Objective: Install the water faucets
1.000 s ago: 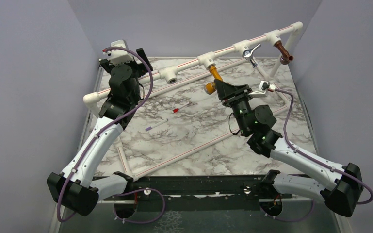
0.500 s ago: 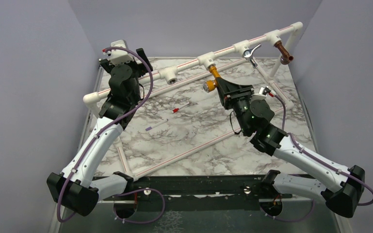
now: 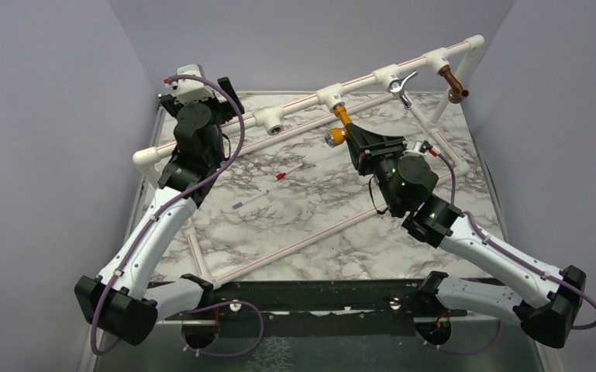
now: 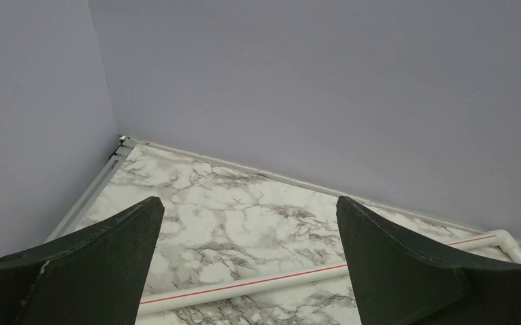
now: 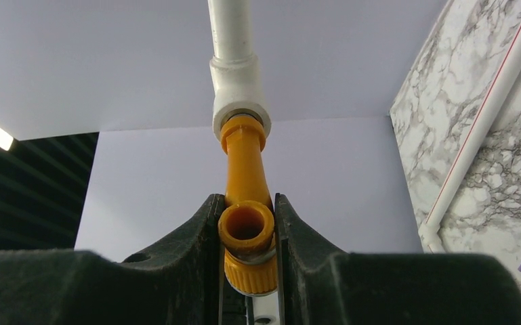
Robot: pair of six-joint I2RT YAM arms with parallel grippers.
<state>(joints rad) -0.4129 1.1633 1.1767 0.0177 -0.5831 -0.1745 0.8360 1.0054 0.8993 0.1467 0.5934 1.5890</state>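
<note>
The mustard-yellow faucet (image 3: 342, 119) hangs from a white tee fitting (image 3: 331, 96) on the raised pipe rail. My right gripper (image 3: 346, 139) is shut on its lower body. In the right wrist view its open spout (image 5: 246, 229) sits squeezed between my fingers (image 5: 196, 244), and its neck enters the tee (image 5: 238, 88). The chrome lever faucet (image 3: 401, 84) and the copper-brown faucet (image 3: 454, 82) sit in fittings further right on the rail. My left gripper (image 3: 228, 91) is open near the back left corner, and its wrist view (image 4: 249, 203) shows marble and a white pipe between the fingers.
An empty tee (image 3: 273, 122) faces out on the rail left of the yellow faucet. A thin red-tipped stick (image 3: 282, 175) and a purple-tipped one (image 3: 248, 201) lie mid-table. White pipes (image 3: 302, 242) of the frame cross the marble top (image 3: 325, 194). Grey walls enclose the table.
My right wrist has rolled while shut on the yellow faucet, swinging its knob a little up and left, and the forearm has shifted right. The left arm has not moved.
</note>
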